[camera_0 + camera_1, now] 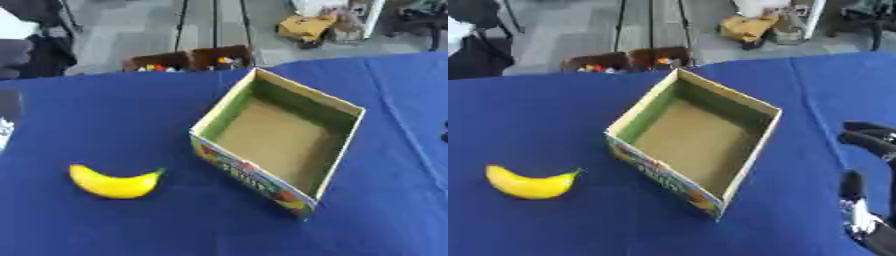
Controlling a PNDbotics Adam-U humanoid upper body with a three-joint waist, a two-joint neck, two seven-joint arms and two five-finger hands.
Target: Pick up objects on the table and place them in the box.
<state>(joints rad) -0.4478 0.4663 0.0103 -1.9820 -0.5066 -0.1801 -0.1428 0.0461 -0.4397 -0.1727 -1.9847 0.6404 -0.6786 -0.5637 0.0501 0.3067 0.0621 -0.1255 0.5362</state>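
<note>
On the blue tablecloth (105,115), banana (114,183) beside box (278,143); right robot hand (868,145) fingers spread.

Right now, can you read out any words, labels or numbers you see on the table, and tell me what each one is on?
Nothing can be read for certain.
Box: its colourful front panel carries printed lettering, too blurred to read.
Banana: no sticker or text visible.
Blue tablecloth: plain, no markings.

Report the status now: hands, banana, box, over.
Right hand at right edge, open, holding nothing; left hand not in view. Banana on the table, left of box. Box empty. Nothing between them.
</note>
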